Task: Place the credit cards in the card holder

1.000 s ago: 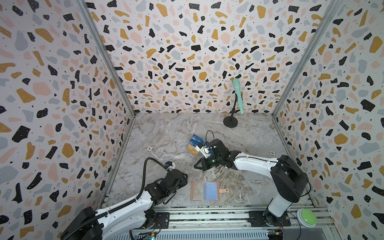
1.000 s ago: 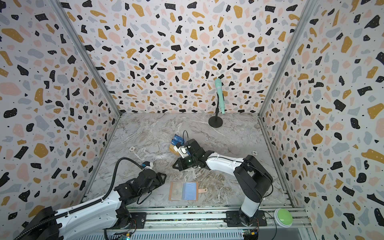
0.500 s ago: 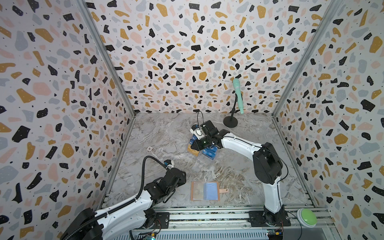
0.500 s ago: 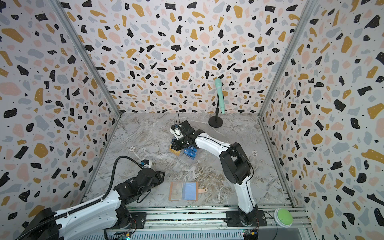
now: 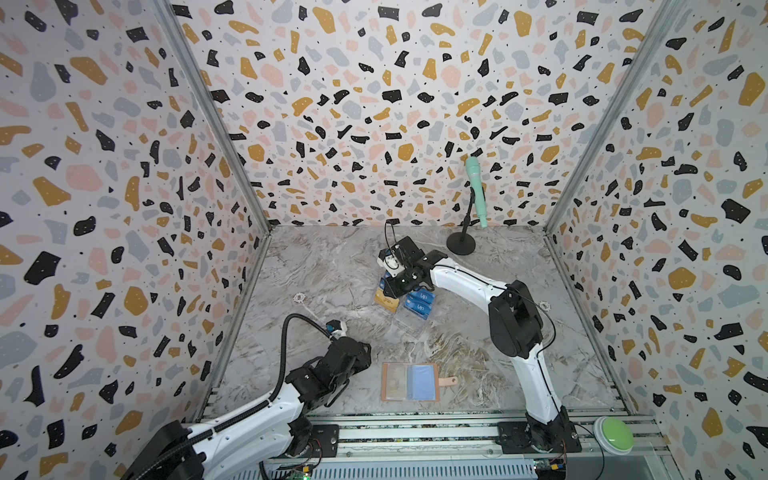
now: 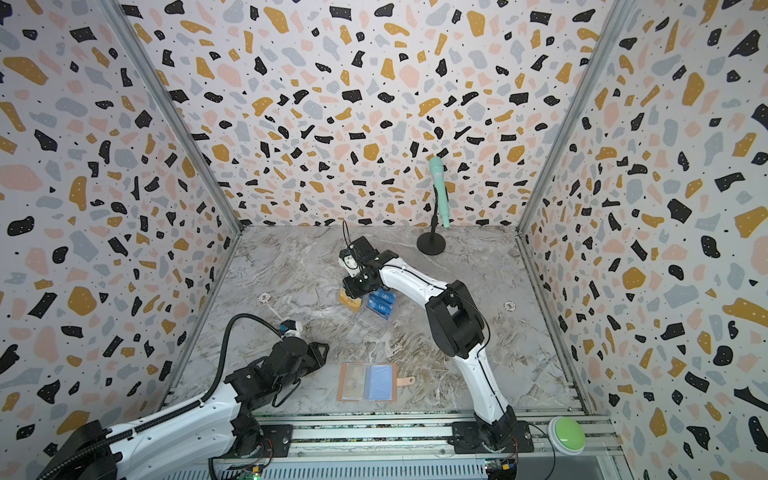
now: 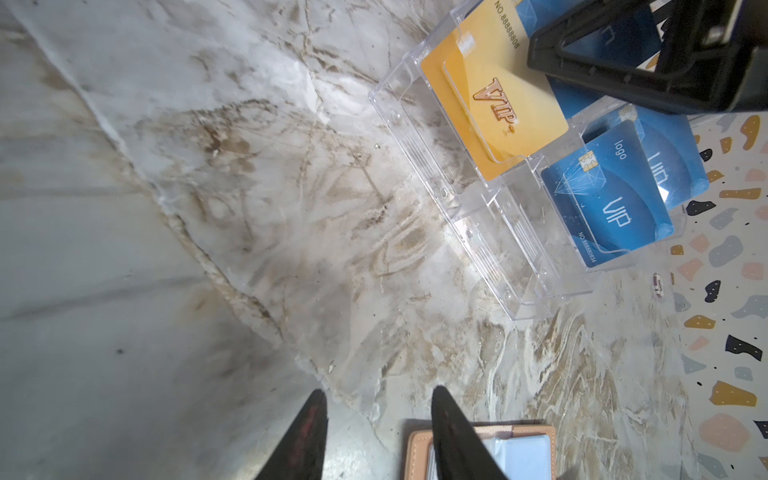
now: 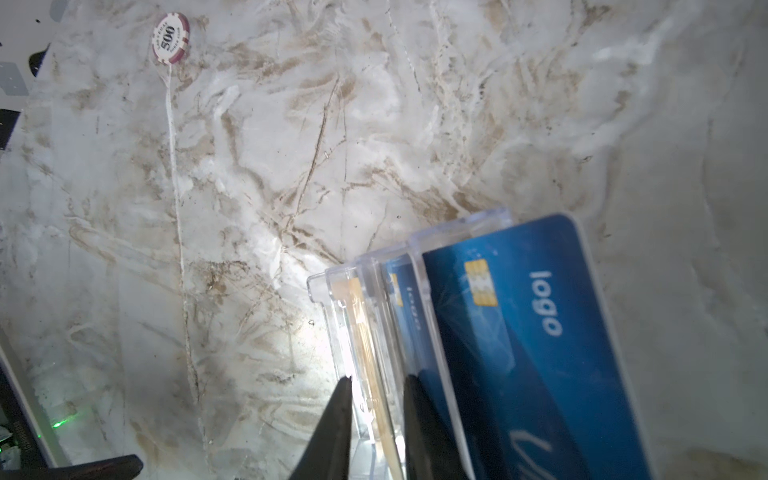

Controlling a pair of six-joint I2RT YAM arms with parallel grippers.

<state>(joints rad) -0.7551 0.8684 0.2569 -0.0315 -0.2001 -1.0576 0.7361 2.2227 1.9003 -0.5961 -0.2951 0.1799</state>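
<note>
In both top views the right tool [image 5: 392, 291], at mid-frame, covers some credit cards [image 5: 419, 301] in the clear stand [image 5: 409, 320]; its jaws are out of sight. In the left wrist view the frame edge cuts the card holder [image 7: 523, 432], partly behind a finger [image 7: 453, 440] of the left tool [image 7: 376, 436]. The right wrist view's blue card [image 8: 540, 353] is blurred.

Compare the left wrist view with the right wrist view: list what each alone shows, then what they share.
Left wrist only: the pink card holder beside the open left hand, and the gold card face-on with its VIP lettering. Right wrist only: a poker chip reading 500, and the right hand, fingers apart, astride the gold card's edge. Both: the clear stand, the blue cards in it, and the marble table.
</note>
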